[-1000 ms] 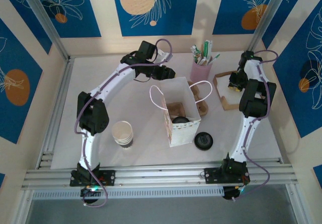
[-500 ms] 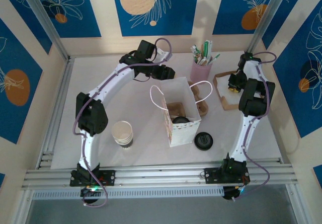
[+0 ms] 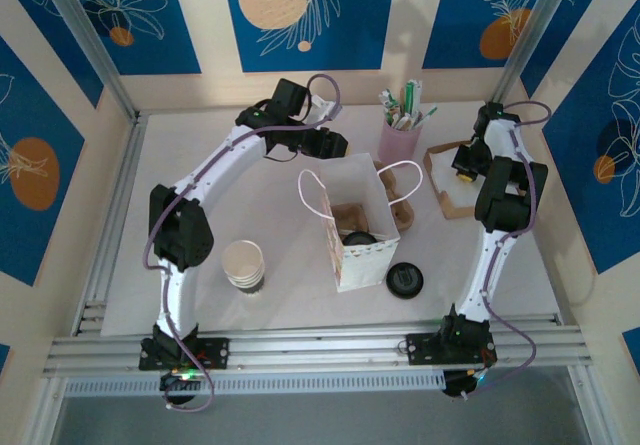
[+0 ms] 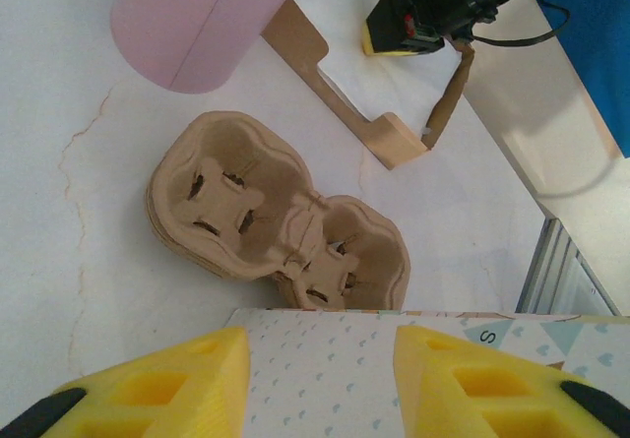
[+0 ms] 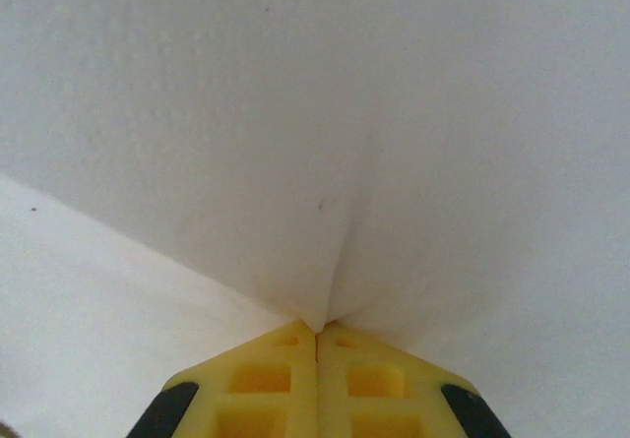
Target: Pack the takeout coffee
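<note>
Barely anything moved this last second: takeout coffee [image 3: 358, 237] sits inside the paper bag [image 3: 362, 267], so it's basically packed. Left fingers [image 4: 177, 384] partly open, empty, above the bag's edge; right fingers [image 5: 281, 364] pinched shut on white paper [image 5: 335, 162].

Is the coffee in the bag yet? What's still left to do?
Looks done: the takeout coffee, showing its round black plastic lid, sits inside the white paper bag. In hand: the right gripper's fingers are shut on a thin white paper sheet, and the left gripper hangs open by the bag's rim. Left: probably getting that sheet into the bag.
</note>
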Tool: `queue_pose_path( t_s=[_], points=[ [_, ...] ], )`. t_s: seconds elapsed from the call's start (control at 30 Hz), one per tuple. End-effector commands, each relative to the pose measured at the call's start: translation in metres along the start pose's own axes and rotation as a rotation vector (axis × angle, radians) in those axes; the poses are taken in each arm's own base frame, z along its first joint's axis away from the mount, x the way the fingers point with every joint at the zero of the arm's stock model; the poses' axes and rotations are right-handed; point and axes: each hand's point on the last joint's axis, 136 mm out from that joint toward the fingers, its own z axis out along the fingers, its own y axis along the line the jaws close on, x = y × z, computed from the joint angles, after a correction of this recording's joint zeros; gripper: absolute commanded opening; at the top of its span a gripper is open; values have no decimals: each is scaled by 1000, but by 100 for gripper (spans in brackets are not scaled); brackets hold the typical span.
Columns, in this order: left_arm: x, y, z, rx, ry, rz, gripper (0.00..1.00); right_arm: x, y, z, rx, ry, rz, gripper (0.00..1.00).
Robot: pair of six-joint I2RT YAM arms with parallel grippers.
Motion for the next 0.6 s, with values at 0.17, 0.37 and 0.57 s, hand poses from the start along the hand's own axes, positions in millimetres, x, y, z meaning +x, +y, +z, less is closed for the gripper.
queue_pose_path(
  t_s=[0.17,0.37,0.57],
  points=[
    [-8,-20,-21,12,-47,48,43,-11,2,-48,-15,-127,16,0],
    [-13,-25,-28,9,-70,59,45,-12,2,-70,4,-189,19,0],
    [-14,-28,-34,4,-88,63,48,-13,6,-87,2,-241,15,0]
  ],
)
